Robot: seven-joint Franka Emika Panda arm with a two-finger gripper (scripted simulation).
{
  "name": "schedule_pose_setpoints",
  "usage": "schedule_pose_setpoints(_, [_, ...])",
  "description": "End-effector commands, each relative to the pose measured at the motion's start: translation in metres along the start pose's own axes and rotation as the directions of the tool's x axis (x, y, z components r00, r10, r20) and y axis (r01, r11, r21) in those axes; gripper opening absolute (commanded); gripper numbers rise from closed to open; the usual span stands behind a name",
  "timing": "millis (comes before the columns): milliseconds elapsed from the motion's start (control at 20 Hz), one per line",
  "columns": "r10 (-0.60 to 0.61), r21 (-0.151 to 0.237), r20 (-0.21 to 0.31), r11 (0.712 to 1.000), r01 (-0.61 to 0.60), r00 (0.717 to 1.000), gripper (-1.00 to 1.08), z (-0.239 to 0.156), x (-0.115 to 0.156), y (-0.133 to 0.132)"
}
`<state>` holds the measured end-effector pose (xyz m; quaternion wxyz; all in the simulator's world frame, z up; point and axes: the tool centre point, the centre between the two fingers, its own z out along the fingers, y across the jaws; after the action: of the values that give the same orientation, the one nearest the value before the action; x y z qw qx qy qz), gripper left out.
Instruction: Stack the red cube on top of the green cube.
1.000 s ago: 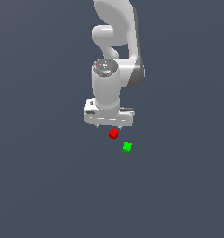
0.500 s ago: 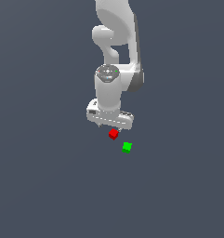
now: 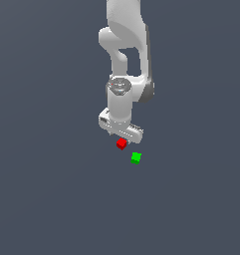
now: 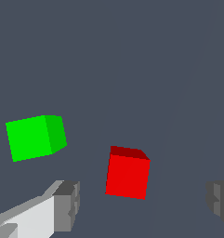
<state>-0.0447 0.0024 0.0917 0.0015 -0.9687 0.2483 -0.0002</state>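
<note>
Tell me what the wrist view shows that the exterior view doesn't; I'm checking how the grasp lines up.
Only the wrist view shows the gripper open, its fingers spread to either side of the red cube. Only the exterior view shows the white arm rising above the gripper. Both show the red cube and the green cube apart on the grey floor.

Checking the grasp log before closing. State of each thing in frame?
hand: open, fingers either side of the red cube, not touching it.
red cube: on the floor, between the fingers, not gripped.
green cube: on the floor, apart from the red cube, nothing on top.
</note>
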Motion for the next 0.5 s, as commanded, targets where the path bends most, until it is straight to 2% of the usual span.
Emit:
schedule_pose_setpoints(0, [0.046, -0.001, -0.001, 0.999, -0.046, 0.999, 1.0, 0.007, -0.004, -0.001])
schedule_pose_setpoints(450, [0.13, -0.003, -0.001, 0.991, -0.13, 0.991, 1.0, 0.021, -0.011, -0.003])
